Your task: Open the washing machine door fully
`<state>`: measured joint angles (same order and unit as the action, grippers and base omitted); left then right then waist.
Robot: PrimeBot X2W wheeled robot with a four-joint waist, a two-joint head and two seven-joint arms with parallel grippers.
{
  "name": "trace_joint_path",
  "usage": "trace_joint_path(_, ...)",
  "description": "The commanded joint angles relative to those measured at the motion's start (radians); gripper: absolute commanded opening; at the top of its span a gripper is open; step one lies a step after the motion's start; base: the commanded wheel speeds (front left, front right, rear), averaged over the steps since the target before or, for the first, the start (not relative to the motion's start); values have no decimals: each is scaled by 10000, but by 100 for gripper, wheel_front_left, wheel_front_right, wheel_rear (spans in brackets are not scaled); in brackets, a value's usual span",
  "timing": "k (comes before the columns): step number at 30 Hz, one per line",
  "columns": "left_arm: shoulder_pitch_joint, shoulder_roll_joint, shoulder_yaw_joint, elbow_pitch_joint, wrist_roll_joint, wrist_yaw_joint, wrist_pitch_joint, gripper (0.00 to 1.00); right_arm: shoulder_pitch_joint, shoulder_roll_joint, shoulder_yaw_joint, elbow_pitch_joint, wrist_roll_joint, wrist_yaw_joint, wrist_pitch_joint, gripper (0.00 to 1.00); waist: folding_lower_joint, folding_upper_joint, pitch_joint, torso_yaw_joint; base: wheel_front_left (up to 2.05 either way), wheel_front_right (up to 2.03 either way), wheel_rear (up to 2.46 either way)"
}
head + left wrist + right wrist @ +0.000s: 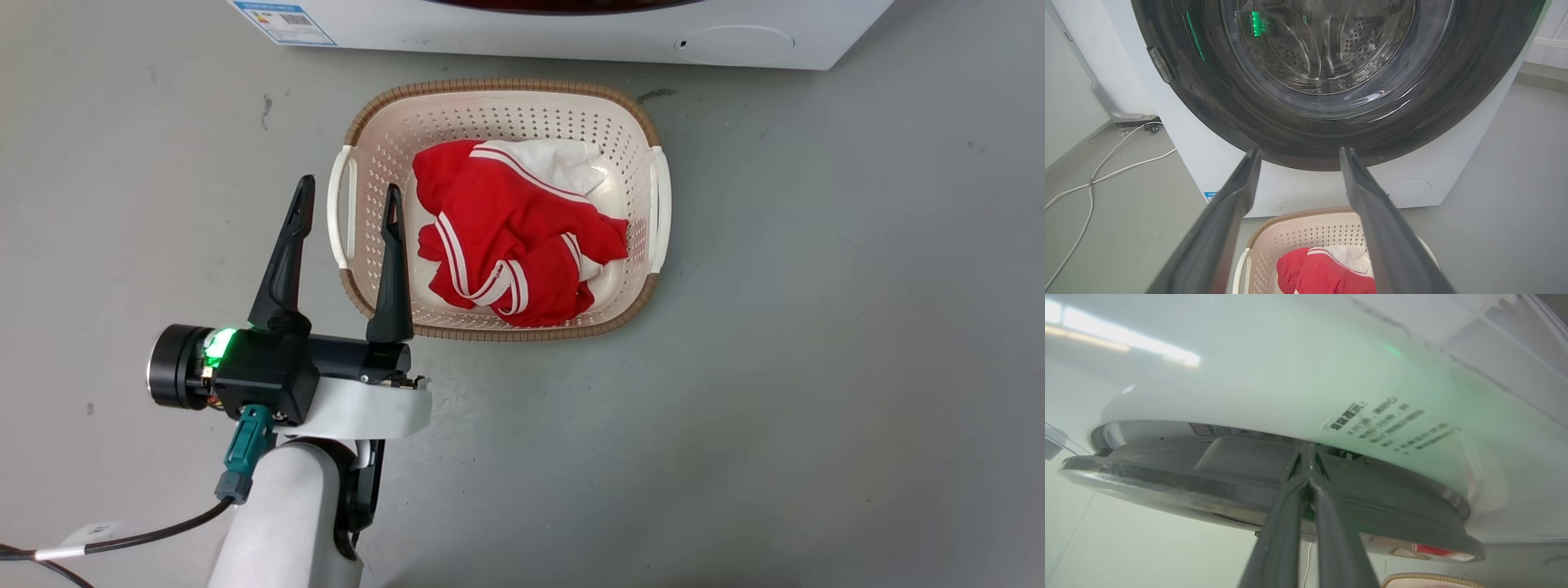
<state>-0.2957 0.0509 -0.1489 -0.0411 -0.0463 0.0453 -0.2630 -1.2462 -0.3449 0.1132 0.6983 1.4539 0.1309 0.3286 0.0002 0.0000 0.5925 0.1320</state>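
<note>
Washing machine door (1274, 122), glossy black with a clear glass centre, sits on the front of the white washing machine (1306, 188), the steel drum showing through it. My left end effector (350, 184) hovers open, fingers spread, at the left rim of a cream laundry basket (498, 91) holding red-and-white clothes (506, 237). My right end effector (1308, 451) is closed, tips together at the door's edge.
</note>
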Motion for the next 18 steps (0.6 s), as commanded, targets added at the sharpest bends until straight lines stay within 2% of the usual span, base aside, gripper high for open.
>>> trace_joint_path(1, -124, -10, 0, 8, 8, 72, -27, 100, -216, 56, 92, 96, -100, -3, 44, 0, -2, 0, 53, 21, 0, 0, 0)
trace_joint_path(6, -213, -10, -58, 45, -26, 77, -27, 100, -468, 239, 430, 213, -228, -3, 350, 0, -2, 0, 121, 41, 0, 0, 0)
trace_joint_path(18, -19, -8, -46, 219, 16, 39, -27, 100, 283, 259, 894, -116, -103, 11, 1149, 0, -2, 0, -212, -159, 0, 0, 0)
